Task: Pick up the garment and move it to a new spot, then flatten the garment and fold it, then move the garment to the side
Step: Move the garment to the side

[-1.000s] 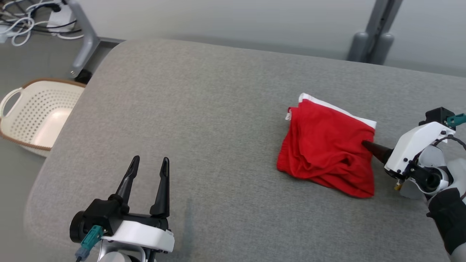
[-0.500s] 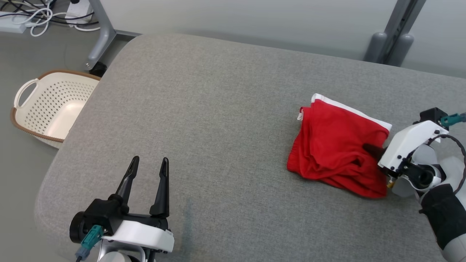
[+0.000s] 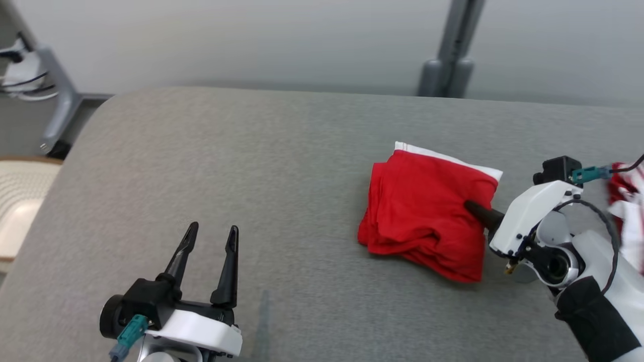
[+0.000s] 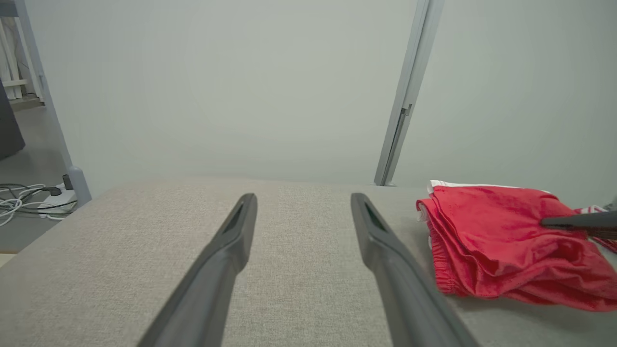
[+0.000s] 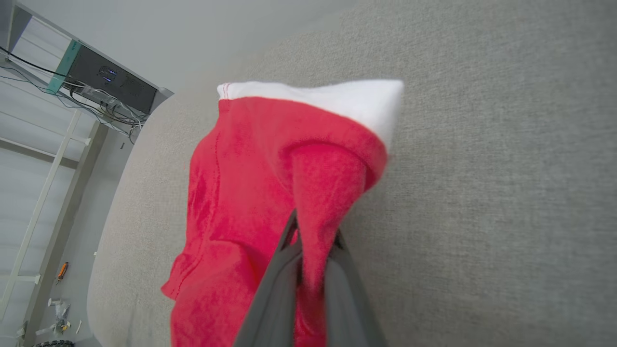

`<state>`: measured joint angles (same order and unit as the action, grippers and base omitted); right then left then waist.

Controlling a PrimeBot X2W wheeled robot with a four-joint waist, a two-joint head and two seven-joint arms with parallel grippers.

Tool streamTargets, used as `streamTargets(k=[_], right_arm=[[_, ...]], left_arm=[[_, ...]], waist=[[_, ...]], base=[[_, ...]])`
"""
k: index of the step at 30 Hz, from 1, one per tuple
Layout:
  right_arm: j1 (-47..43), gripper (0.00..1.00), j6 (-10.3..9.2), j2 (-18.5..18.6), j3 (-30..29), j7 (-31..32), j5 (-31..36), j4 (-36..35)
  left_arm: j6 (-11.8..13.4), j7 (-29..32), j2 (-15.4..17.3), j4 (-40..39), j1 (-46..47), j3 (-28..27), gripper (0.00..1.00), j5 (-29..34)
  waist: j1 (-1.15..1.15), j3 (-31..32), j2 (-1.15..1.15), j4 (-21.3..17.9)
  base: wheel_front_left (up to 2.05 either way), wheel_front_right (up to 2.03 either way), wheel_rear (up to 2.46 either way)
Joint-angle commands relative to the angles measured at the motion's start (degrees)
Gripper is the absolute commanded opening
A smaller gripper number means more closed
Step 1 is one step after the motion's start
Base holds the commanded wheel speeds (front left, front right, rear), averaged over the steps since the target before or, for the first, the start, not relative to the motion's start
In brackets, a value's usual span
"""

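1. the head camera has swung since a second ago, so the whole scene has slid across the frame. that shift belongs to the camera, not to the things. a cream basket (image 3: 17, 201) is now cut off at the 9 o'clock edge, and a second cloth (image 3: 624, 191), red and white, has come in at the 3 o'clock edge.
2. the garment (image 3: 425, 206), red with a white band, lies on the grey padded table (image 3: 251, 166) at about 3 o'clock from the centre of the head view. it looks more bunched than a second ago. the white band runs along its 12 o'clock edge.
3. a second ago the right gripper (image 3: 473, 206) only reached the garment's 3 o'clock edge. now the right wrist view shows its two fingers pressed together on a raised ridge of red cloth. the grasp seems made, so the lift to the side looks to have begun, while flattening and folding are already done.
4. whether that pinch holds one layer or several cannot be told, because the cloth hides the fingertips.
5. the right arm enters from 4 o'clock with its wrist low. its fingers point toward 10 o'clock and slant down to the table.
6. the left gripper (image 3: 213, 230) sits at 7 o'clock with its fingers pointing to 12. they are spread apart and hold nothing, well apart from the garment.
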<state>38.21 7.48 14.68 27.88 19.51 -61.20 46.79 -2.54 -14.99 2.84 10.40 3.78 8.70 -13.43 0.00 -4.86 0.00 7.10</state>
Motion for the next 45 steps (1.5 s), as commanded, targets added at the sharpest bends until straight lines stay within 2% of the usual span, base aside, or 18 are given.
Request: streamTargets(k=[1,14,23,31,45], right_arm=[[-1.33,0.0,0.04,0.63,1.12,-0.58,-0.97,-1.18],[-4.72,0.0,0.04,3.93,7.24,-3.88,-5.54,-6.74],[-4.62,0.0,0.04,6.09,9.38,-4.67,-8.93,-9.71],[0.85,0.0,0.04,11.66,12.76,-3.08,-8.44,-11.27],[16.02,0.0,0.04,22.63,19.25,0.98,-6.61,-9.72]], left_arm=[[-0.37,-0.22,0.18,0.12,0.01,0.27,1.0,0.51],[-1.52,-0.22,0.18,0.65,1.7,2.86,1.0,1.31],[-1.93,-0.23,0.19,1.23,3.29,4.4,1.0,2.37],[-2.39,-0.23,0.19,1.58,5.47,5.3,1.0,3.54],[-2.92,-0.23,1.02,2.15,10.29,6.12,1.0,5.66]], waist=[[0.0,2.14,0.0,-5.75],[0.0,1.94,0.0,-19.98],[0.0,0.39,0.0,-24.67],[0.0,-2.18,0.0,-25.07],[0.0,-13.11,0.0,-18.47]], base=[[0.0,0.0,0.0],[0.0,0.0,0.0],[0.0,0.0,0.0],[0.0,0.0,0.0],[0.0,0.0,0.0]])
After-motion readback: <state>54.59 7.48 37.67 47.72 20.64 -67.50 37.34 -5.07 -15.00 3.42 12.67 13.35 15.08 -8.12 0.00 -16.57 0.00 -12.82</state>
